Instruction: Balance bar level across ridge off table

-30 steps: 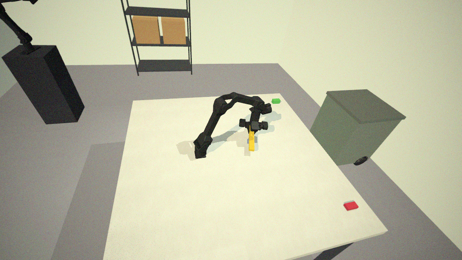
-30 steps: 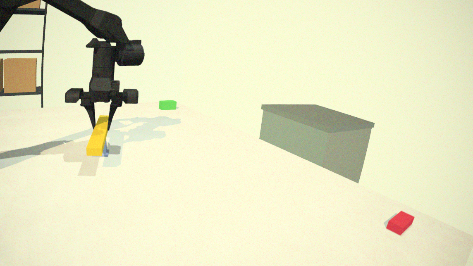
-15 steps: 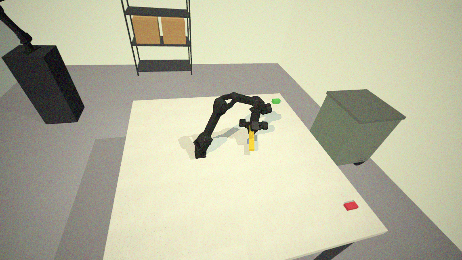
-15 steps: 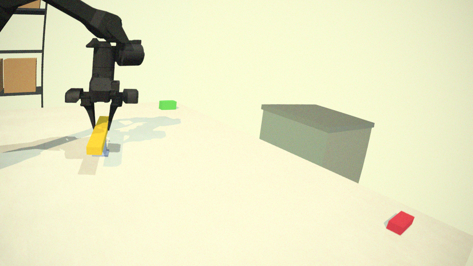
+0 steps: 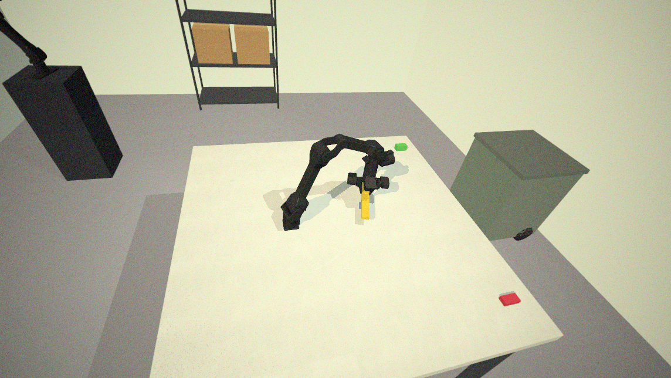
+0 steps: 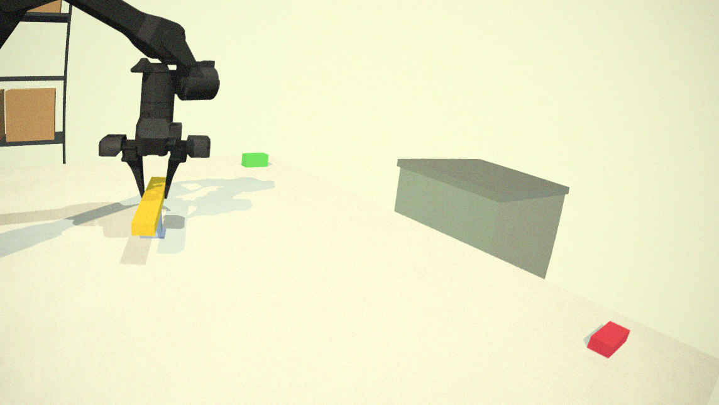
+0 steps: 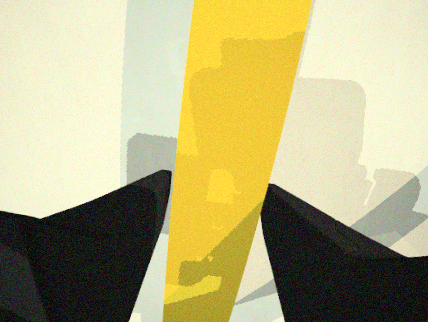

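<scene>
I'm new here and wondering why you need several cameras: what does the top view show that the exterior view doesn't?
Only the top view: the arm's foot on the table, a black pedestal and a wheel on the bin.

Only the exterior view: both gripper fingers reaching down beside the bar.

Both: the gripper, yellow bar, green block, red block and bin.

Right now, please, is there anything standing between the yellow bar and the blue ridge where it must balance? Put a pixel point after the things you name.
Nothing visible stands between the yellow bar (image 5: 365,207) (image 6: 148,210) (image 7: 232,115) and the blue ridge (image 6: 160,232) beneath it; the bar partly hides the ridge, so contact is unclear.
</scene>
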Robot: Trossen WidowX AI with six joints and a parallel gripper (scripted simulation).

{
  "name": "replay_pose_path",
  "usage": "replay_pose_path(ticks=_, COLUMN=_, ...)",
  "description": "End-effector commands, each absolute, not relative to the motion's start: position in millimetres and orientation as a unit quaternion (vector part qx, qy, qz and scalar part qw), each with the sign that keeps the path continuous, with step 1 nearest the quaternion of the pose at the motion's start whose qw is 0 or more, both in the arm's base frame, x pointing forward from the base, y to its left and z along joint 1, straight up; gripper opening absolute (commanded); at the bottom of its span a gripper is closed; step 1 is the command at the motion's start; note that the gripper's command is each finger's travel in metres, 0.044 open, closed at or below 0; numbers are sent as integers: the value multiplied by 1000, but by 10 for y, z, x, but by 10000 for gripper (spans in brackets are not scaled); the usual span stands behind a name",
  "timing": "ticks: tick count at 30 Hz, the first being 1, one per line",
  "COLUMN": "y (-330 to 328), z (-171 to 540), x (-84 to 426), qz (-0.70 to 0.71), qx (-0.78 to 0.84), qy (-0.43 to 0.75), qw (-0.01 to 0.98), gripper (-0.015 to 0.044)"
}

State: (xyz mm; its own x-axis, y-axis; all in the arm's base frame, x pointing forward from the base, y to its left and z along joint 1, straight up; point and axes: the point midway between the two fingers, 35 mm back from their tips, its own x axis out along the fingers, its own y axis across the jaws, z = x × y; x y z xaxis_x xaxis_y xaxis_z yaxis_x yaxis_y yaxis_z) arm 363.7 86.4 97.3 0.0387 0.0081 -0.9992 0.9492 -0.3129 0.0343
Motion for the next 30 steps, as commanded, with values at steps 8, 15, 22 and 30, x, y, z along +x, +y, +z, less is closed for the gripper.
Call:
replay_pose_path(ticks=8, y=864, z=971, x=3636, qz=-560, qx=585, qy=409, qw=420, gripper=264)
replay_pose_path(ticks=15, y=864, z=971, x=3636, qz=-560, qx=585, qy=409, qw=420, gripper=440)
replay_pose_path(ticks=22, y=872, z=1362, x=3671, qz=-560, qx=586, qy=409, qw=420, gripper=440)
replay_pose_path(ticks=30, y=855, z=1972, x=3602, qz=-560, qx=586, qy=409, qw=420, gripper=440)
